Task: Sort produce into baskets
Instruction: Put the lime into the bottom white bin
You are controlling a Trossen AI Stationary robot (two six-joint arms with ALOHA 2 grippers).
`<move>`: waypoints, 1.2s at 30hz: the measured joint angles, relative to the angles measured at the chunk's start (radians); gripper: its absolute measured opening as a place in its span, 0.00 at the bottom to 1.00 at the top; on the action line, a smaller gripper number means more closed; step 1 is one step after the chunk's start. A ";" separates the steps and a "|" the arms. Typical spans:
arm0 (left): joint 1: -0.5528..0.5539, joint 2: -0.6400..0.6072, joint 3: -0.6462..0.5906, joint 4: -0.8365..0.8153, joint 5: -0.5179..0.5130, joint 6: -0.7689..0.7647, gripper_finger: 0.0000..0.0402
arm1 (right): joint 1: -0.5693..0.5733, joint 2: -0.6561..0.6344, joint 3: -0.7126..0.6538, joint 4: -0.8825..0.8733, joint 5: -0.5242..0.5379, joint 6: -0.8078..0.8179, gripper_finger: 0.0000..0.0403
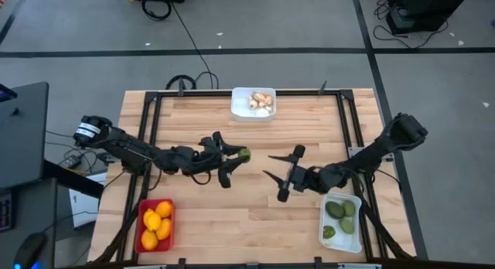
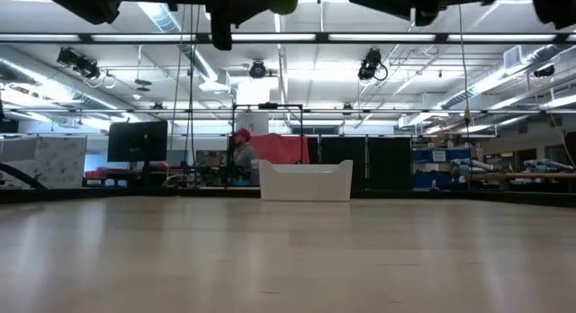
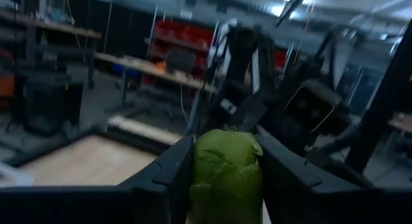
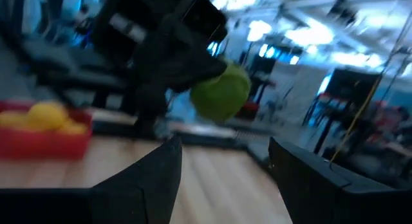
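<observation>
Wooden surface (image 1: 232, 215) below — left claw (image 1: 234, 155) aloft, clenched on a green fruit (image 1: 244, 154); right claw (image 1: 280, 167) just opposite, spread wide, holding nothing.

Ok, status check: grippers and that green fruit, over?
Left gripper shut on green fruit, mid-table, raised. Right gripper open, empty, facing it. Nothing between them.

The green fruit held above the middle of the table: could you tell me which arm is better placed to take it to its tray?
Right, probably. The left pincer holds the green fruit mid-table; the right pincer faces it, open, and the white tray with green fruits lies beside the right arm.
</observation>
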 joint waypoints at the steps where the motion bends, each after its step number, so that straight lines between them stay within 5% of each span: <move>1: 0.003 0.014 0.000 0.039 0.000 0.010 0.39 | -0.015 0.013 0.000 0.047 -0.022 -0.025 0.60; 8: 0.019 0.126 0.014 0.217 0.063 0.050 0.39 | -0.090 0.087 0.021 0.117 -0.182 -0.096 0.60; 25: 0.023 0.201 0.072 0.253 0.062 0.017 0.39 | -0.120 0.122 0.063 0.169 -0.145 -0.103 0.69; 36: 0.022 0.207 0.072 0.220 0.061 0.012 0.39 | -0.154 0.122 0.066 0.175 -0.190 0.023 0.63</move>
